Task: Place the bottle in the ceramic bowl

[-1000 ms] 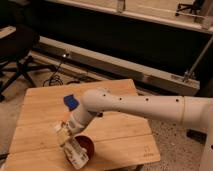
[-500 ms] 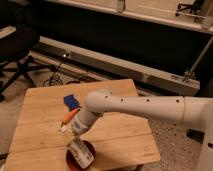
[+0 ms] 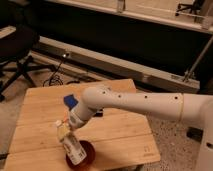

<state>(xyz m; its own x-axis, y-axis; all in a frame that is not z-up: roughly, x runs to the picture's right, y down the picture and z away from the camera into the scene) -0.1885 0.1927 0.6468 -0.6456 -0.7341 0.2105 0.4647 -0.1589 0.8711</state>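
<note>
The clear plastic bottle point(image 3: 73, 146) with a pale cap and whitish label hangs tilted, its lower end over or in the reddish-brown ceramic bowl point(image 3: 86, 152) near the front edge of the wooden table point(image 3: 120, 135). I cannot tell whether the bottle touches the bowl. My gripper point(image 3: 68, 129) reaches in from the right on the white arm point(image 3: 145, 106) and is shut on the bottle's upper part, just up and left of the bowl. The bottle hides the bowl's left side.
A blue object point(image 3: 70, 101) lies on the table behind the gripper, and a small dark object point(image 3: 98, 114) sits under the arm. An office chair point(image 3: 17, 50) stands at the left. A metal rail point(image 3: 115, 70) runs along the floor behind the table.
My gripper has moved a little to the side, at about the same height. The bottle's lower end still overlaps the bowl.
</note>
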